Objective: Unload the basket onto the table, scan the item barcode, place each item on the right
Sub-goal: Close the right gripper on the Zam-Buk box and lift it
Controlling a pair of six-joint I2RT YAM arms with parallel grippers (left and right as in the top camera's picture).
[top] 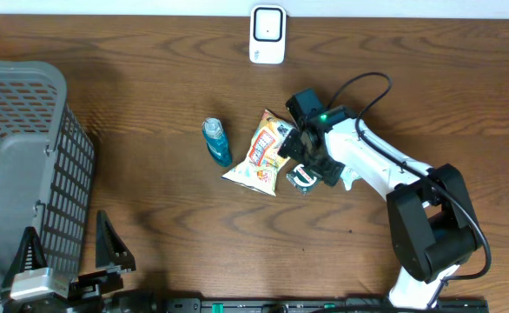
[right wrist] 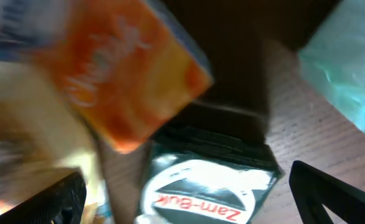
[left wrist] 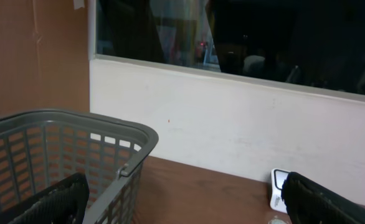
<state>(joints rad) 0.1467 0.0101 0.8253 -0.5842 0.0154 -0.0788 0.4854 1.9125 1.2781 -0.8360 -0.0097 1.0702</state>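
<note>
A small dark green Zam-Buk box (right wrist: 207, 186) lies on the table between the two fingers of my right gripper (right wrist: 189, 202), which stands open around it without touching it. From overhead the box (top: 300, 181) shows just under that gripper (top: 308, 168), beside an orange and yellow snack bag (top: 261, 155). The white barcode scanner (top: 267, 35) stands at the table's far edge and also shows low in the left wrist view, the scanner (left wrist: 278, 186). My left gripper (top: 70, 252) waits open and empty at the near left.
A grey mesh basket (top: 29, 165) fills the left side, its rim (left wrist: 76, 118) close before the left gripper (left wrist: 185, 208). A blue bottle (top: 217, 142) lies left of the snack bag (right wrist: 120, 81). A pale teal thing (right wrist: 350, 74) shows blurred at upper right.
</note>
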